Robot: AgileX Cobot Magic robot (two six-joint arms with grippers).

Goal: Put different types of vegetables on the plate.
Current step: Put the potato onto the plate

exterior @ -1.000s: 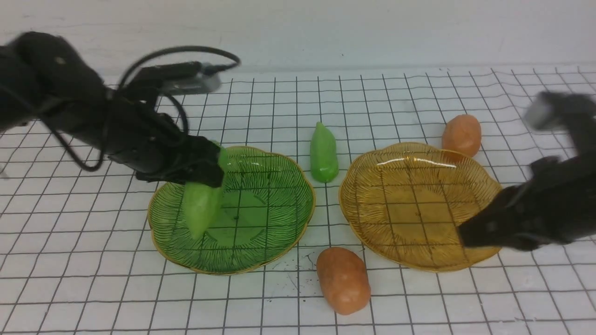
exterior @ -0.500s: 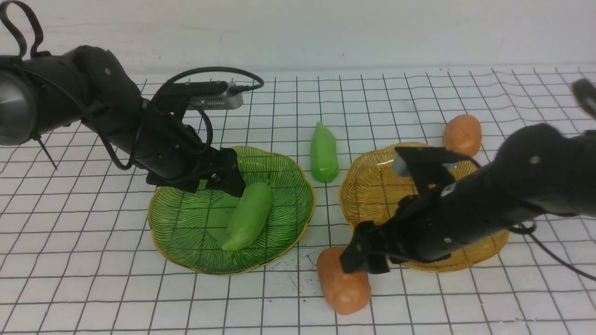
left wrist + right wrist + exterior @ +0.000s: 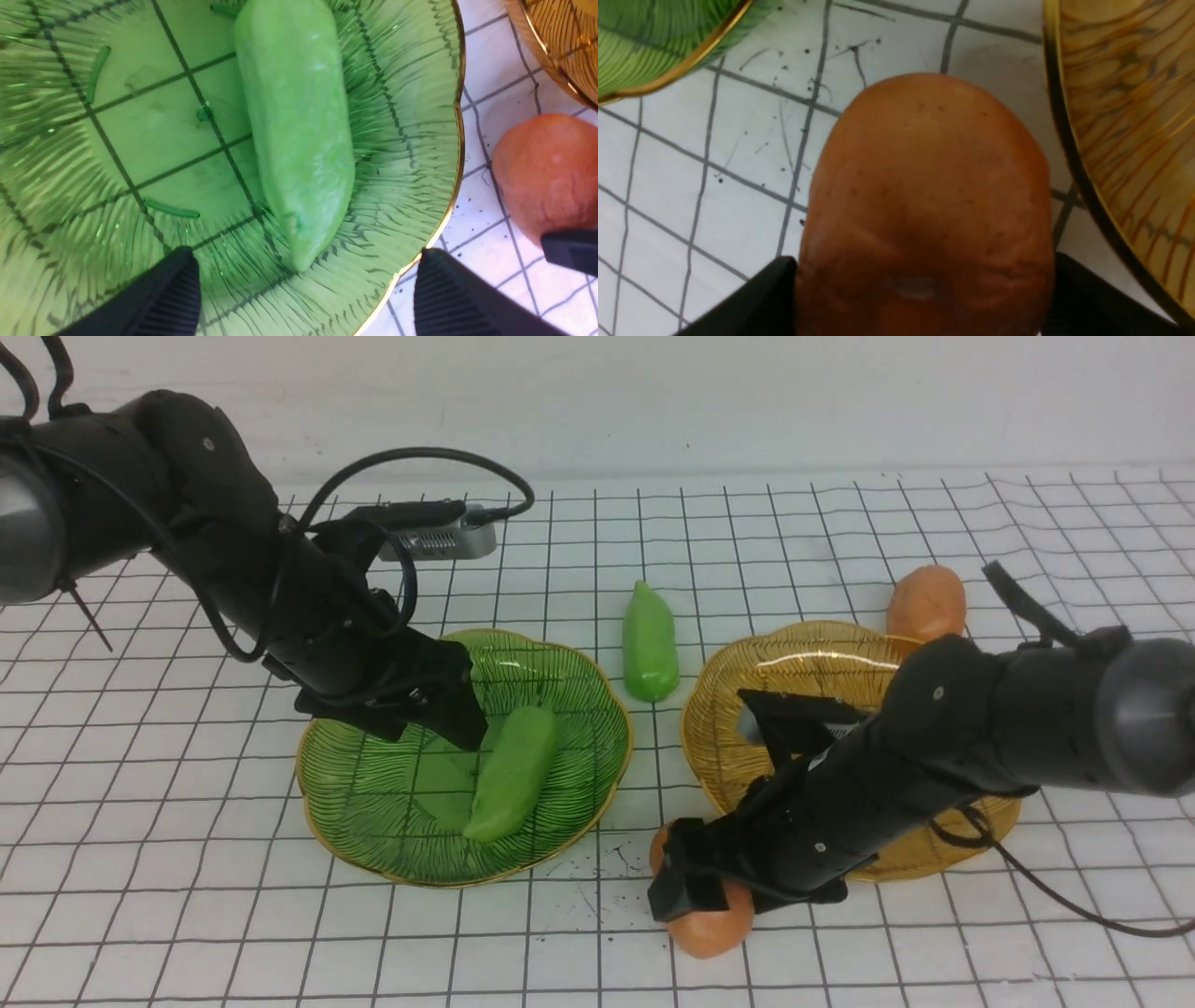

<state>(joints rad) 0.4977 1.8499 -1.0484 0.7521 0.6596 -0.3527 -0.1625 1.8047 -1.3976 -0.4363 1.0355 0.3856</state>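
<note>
Over on your left, the left gripper (image 3: 437,723) hangs low over the green glass plate (image 3: 369,854) with its jaws spread wide and nothing between them. In the left wrist view both black fingertips (image 3: 173,298) show with only plate in the gap. The light green vegetable (image 3: 512,773) lies flat inside that plate, toward its right half. It sits at a slant, narrow end toward the near rim, just beside the gripper and not touching it. Moving along, the second green vegetable (image 3: 650,642) lies on the gridded table (image 3: 187,933) in the gap between the two plates, pointed end facing away from you. The amber plate (image 3: 840,658) is partly covered by your right arm, so you can't tell what's in it. The right gripper (image 3: 708,896) is down at the table just in front of that plate's near left edge. Its jaws stand wide apart, straddling the near potato (image 3: 714,929), and the right wrist view shows one finger (image 3: 752,298) right up against each flank. The potato rests on the table. The far potato (image 3: 926,602) sits on the table behind the amber plate, right at its back rim.
</note>
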